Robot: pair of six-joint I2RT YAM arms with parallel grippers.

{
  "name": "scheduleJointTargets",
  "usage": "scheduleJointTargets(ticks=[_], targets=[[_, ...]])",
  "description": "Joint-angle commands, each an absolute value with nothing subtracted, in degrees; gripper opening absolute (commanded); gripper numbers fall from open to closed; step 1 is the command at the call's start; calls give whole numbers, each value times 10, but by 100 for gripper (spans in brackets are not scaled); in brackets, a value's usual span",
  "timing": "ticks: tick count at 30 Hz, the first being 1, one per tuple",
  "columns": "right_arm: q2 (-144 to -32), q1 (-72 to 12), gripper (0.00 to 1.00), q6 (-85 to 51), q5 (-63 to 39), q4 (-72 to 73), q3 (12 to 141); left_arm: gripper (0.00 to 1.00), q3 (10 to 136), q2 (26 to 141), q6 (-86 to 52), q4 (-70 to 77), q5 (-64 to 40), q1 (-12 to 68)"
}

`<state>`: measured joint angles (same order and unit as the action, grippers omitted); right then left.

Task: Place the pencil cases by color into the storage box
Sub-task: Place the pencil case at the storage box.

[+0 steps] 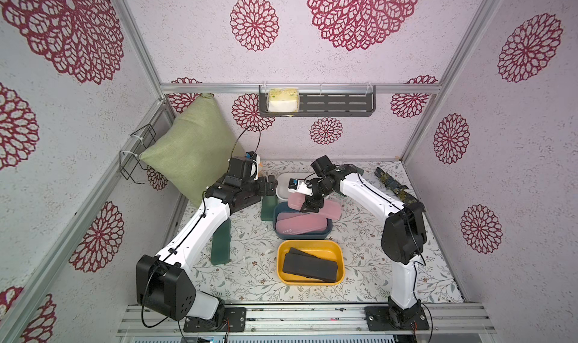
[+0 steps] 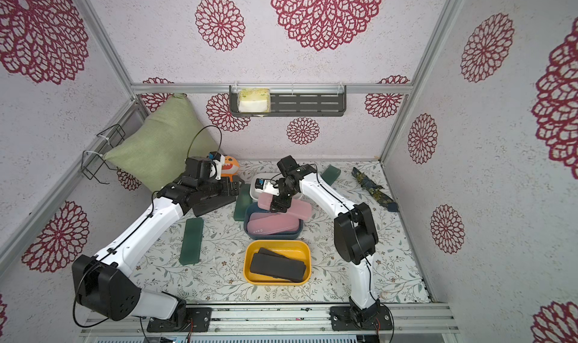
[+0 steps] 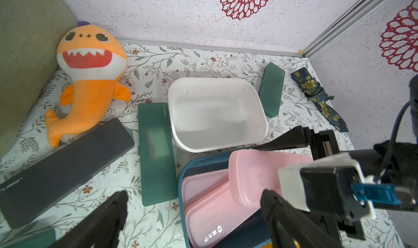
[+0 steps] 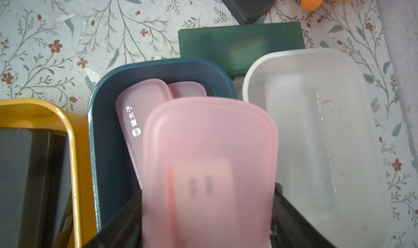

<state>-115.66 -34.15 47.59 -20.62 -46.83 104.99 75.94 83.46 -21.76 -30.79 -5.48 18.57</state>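
Note:
My right gripper (image 4: 207, 201) is shut on a pale pink pencil case (image 4: 210, 145), held tilted over the dark blue bin (image 1: 300, 235). Two more pink cases (image 1: 300, 225) lie in that bin. The yellow bin (image 1: 312, 243) holds black cases (image 1: 309, 264). Behind the blue bin stands the white bin (image 3: 217, 113), with nothing in it. My left gripper (image 3: 194, 204) hangs open above a dark green case (image 3: 157, 154) beside the blue bin. Another black case (image 3: 63, 167) lies on the table under my left arm. A second green case (image 2: 191, 244) lies front left, a third (image 3: 271, 90) at the back.
A green cushion (image 1: 190, 150) leans in the back left corner, with an orange shark plush (image 3: 90, 77) in front of it. A dark blue floral cloth strip (image 1: 394, 183) lies at the back right. A wall shelf (image 1: 316, 103) holds a tissue pack.

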Motion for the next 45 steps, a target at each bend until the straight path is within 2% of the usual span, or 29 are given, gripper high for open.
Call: scheduleJointTargets(ticks=[1,12,24,27,33,45], targets=[[-1172,-360,52,507,-227,-483,1073,99,750,816,-230,-304,-39,173],[-1226,-394,52,495,-218,-490,1084,99,730,801,-236,-307,-31,156],[-1226,-409,55,470,-197,-458,1012,99,727,803,-241,-308,-30,147],[-1225,-410,58,464,-190,-448,999,99,729,808,-243,-311,-30,146],[-1226,-411,76,457,-177,-438,990,99,734,819,-248,-323,-21,146],[-1223,-412,89,452,-158,-432,982,99,745,862,-258,-357,-6,144]])
